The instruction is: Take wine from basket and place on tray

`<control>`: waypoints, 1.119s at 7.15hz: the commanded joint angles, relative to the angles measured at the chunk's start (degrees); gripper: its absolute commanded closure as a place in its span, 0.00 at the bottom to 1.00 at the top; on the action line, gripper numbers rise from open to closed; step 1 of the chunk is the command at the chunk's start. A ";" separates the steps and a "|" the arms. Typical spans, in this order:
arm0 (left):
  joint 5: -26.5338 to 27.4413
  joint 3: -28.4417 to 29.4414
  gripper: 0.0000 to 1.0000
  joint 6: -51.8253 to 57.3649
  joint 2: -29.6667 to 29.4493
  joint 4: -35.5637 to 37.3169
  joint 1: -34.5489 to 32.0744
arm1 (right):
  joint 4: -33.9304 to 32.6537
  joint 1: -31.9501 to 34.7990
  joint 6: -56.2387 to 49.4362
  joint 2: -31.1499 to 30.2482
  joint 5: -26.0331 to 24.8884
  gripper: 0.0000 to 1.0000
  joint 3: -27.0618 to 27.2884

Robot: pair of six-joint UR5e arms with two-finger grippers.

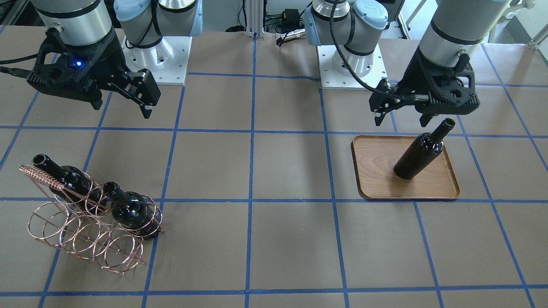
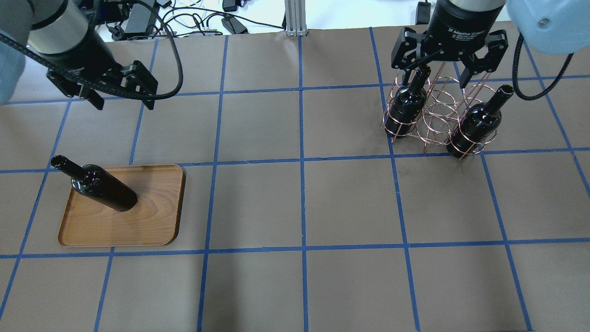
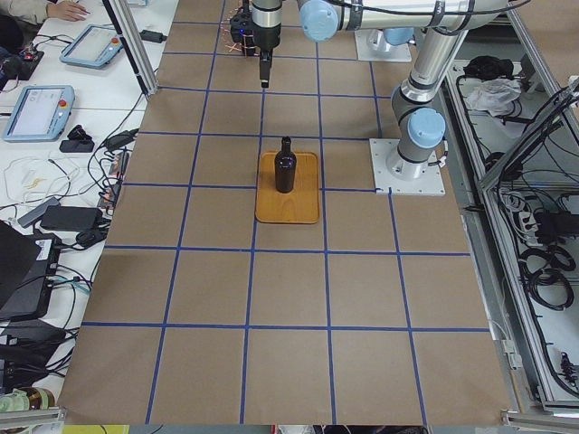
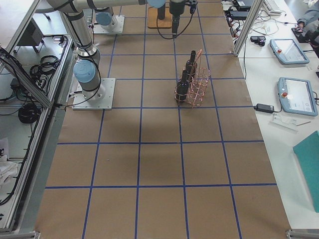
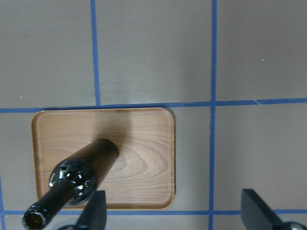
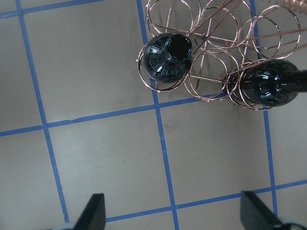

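Observation:
One wine bottle [image 2: 103,186] stands upright on the wooden tray [image 2: 152,221], free of any gripper. It also shows in the left wrist view [image 5: 79,179] on the tray [image 5: 144,143]. Two more wine bottles [image 2: 405,106] [image 2: 477,122] sit neck-up in the copper wire basket [image 2: 435,115]. My left gripper [image 2: 122,99] is open and empty, raised near the tray. My right gripper [image 2: 435,71] is open and empty, hovering over bare table on my side of the basket. In the right wrist view the basket [image 6: 216,28] and both bottles [image 6: 168,57] [image 6: 268,81] lie at the top edge.
The brown table has blue tape grid lines. The two arm bases [image 1: 158,55] [image 1: 351,64] stand at the robot's edge. Cables lie beyond the far edge [image 2: 193,23].

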 commanded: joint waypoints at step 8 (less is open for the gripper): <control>-1.68 -1.90 0.00 -0.04 2.55 -0.65 -5.10 | 0.00 0.00 0.00 0.00 0.00 0.00 -0.06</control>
